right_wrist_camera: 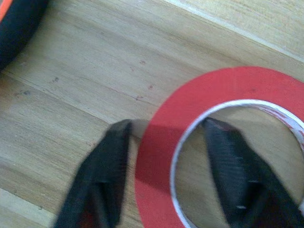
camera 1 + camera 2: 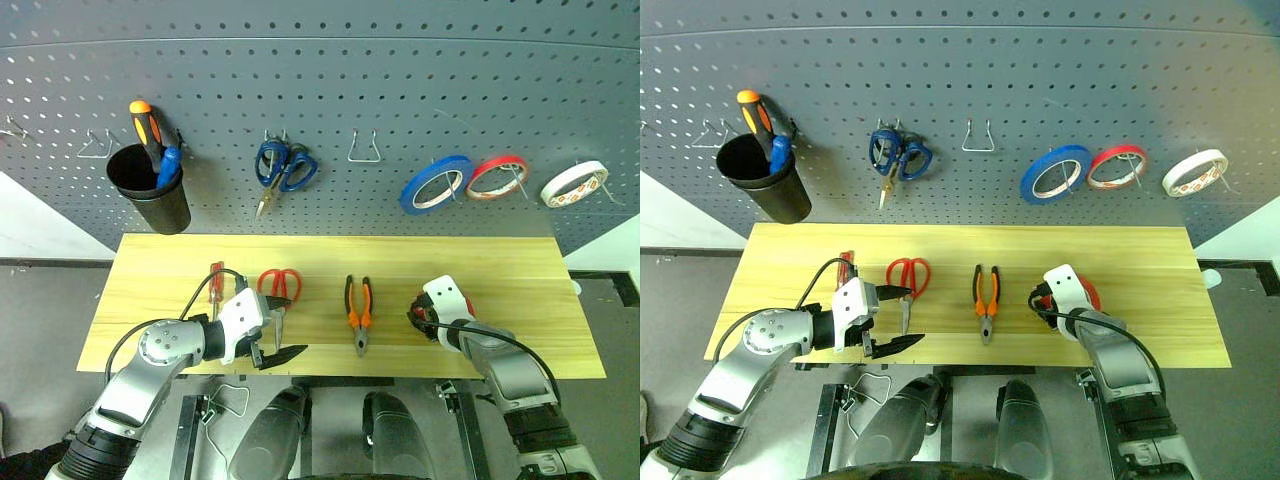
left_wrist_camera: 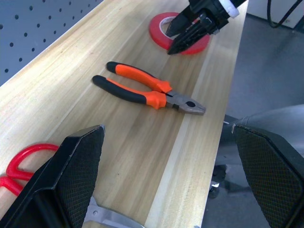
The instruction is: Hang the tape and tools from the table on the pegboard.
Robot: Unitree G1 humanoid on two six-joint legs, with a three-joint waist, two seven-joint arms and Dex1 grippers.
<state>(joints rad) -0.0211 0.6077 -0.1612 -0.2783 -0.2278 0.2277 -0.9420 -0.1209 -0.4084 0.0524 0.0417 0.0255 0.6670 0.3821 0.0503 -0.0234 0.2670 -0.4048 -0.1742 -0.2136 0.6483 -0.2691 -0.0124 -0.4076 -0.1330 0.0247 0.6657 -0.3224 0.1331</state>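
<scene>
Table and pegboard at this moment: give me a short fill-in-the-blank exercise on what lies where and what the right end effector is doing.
1. The right end effector straddles the wall of the red ____, one finger inside the core.
2. The pliers lie on the ____.
3. The blue-handled scissors hang on the ____.
4. The left end effector holds ____.

Missing words: tape; table; pegboard; nothing

Table (image 3: 71, 85) matt grained wood; tape (image 1: 161, 142) smooth; pliers (image 3: 147, 92) rubbery-handled, metal-jawed.
</scene>
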